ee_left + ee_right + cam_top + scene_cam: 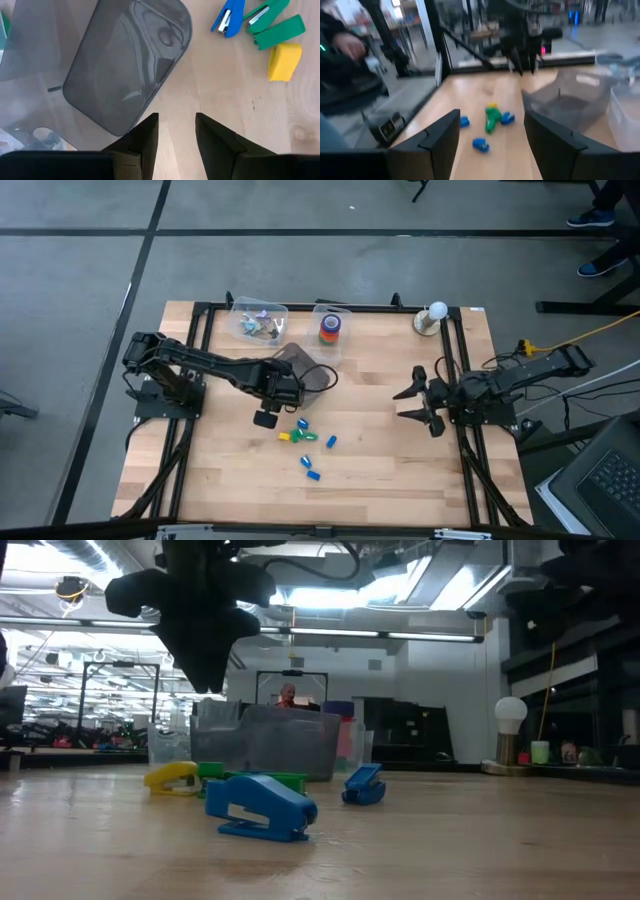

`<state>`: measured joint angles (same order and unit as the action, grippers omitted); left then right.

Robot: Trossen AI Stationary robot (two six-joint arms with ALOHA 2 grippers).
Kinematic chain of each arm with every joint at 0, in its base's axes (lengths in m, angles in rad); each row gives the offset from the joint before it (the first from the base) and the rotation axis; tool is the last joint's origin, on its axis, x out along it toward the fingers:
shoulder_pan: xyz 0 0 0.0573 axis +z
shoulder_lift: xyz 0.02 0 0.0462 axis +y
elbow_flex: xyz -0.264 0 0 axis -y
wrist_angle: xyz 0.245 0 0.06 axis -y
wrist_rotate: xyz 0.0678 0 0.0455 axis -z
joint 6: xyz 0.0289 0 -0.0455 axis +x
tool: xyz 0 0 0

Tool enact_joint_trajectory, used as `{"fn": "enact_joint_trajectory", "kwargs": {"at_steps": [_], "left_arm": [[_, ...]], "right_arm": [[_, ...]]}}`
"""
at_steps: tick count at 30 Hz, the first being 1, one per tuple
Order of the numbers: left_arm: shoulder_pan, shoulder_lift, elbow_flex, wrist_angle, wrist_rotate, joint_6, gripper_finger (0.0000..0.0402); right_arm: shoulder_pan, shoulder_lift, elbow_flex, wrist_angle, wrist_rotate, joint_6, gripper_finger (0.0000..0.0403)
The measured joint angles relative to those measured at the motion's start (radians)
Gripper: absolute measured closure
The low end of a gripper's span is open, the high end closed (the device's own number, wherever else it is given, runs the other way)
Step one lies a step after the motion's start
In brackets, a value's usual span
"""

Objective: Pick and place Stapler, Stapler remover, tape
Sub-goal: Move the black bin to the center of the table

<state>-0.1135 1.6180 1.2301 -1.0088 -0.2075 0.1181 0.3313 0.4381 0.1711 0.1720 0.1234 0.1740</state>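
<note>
Your left gripper (266,418) sits a little left of the frame's centre in the high view, over bare wood just beside the dark smoky bin (300,366). In its wrist view the two fingers (145,137) stand apart with a clear gap and nothing between them — the jaws are open and empty.

Just right of that gripper, near mid-frame in the high view, lies a cluster of small staplers: a yellow one (284,436), green ones (304,436) and a blue one (302,423) close together. Another blue stapler (331,441) lies slightly to the right, and two more blue pieces (311,469) lie lower in the frame, nearer the table's front edge. In the low view a blue stapler (262,808) fills the foreground left of centre, with the yellow and green ones behind it.

The tape (330,329) is a stack of coloured rolls inside a clear bin (331,320) at upper centre of the high view. A second clear bin (259,319) to its left holds small mixed items you cannot make out.

Your right gripper (415,403) waits at the right of the table, well apart from the staplers — its fingers (435,140) are spread wide and hold nothing. A lamp with a white globe (436,311) stands at the upper right of the table.
</note>
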Motion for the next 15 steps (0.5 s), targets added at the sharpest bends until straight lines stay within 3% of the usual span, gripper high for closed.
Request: {"fn": "enact_joint_trajectory", "kwargs": {"at_steps": [6, 15], "left_arm": [[0.027, 0.0, 0.0, 0.0, 0.001, 0.0, 0.0276], [0.052, 0.0, 0.0, 0.001, 0.002, 0.0, 0.0278]], "right_arm": [[0.0, -0.133, -0.133, 0.119, 0.076, 0.001, 0.0178], [0.0, -0.27, -0.162, 0.135, 0.367, -0.171, 0.0178]]}}
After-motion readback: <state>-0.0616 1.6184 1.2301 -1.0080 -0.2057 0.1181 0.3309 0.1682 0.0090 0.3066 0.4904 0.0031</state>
